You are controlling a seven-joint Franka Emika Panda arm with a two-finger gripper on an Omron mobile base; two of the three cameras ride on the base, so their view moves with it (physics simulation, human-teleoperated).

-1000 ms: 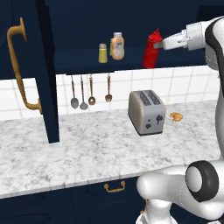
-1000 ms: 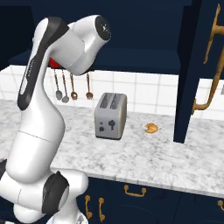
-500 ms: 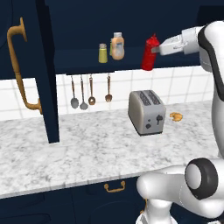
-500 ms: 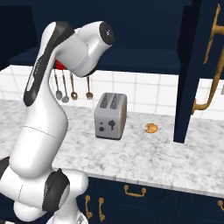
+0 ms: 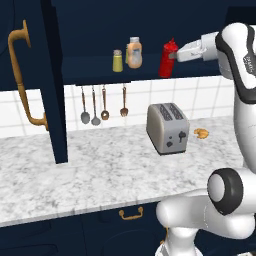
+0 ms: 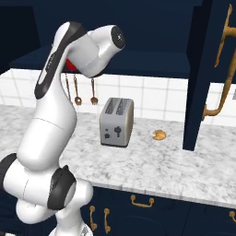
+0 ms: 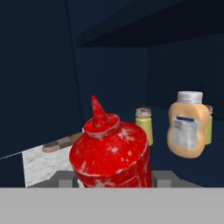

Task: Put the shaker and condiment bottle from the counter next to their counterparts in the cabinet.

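Note:
My gripper (image 5: 173, 56) is shut on the red condiment bottle (image 5: 168, 59), holding it upright at the level of the cabinet shelf (image 5: 95, 70); I cannot tell whether it rests there. In the hand view the bottle (image 7: 111, 153) stands close in front, above the gripper (image 7: 114, 180). Left of it on the shelf stand the peach-orange bottle (image 5: 133, 52) and a yellow-olive shaker (image 5: 117, 61). The hand view shows that shaker (image 7: 144, 124), the peach bottle (image 7: 188, 129) and a second yellow piece (image 7: 209, 124) half hidden behind it. In the right base view my arm hides most of the red bottle (image 6: 70, 64).
The cabinet's open door (image 5: 55, 85) with its brass handle (image 5: 22, 75) hangs at the left. On the marbled counter (image 5: 100, 165) stand a toaster (image 5: 167, 128) and a small croissant (image 5: 201, 133). Utensils (image 5: 104, 105) hang on the tiled wall under the shelf.
The arm has carried the red bottle a little to the left, closer to the peach-orange bottle, and the bottle now stands straighter. The shelf items have not moved.

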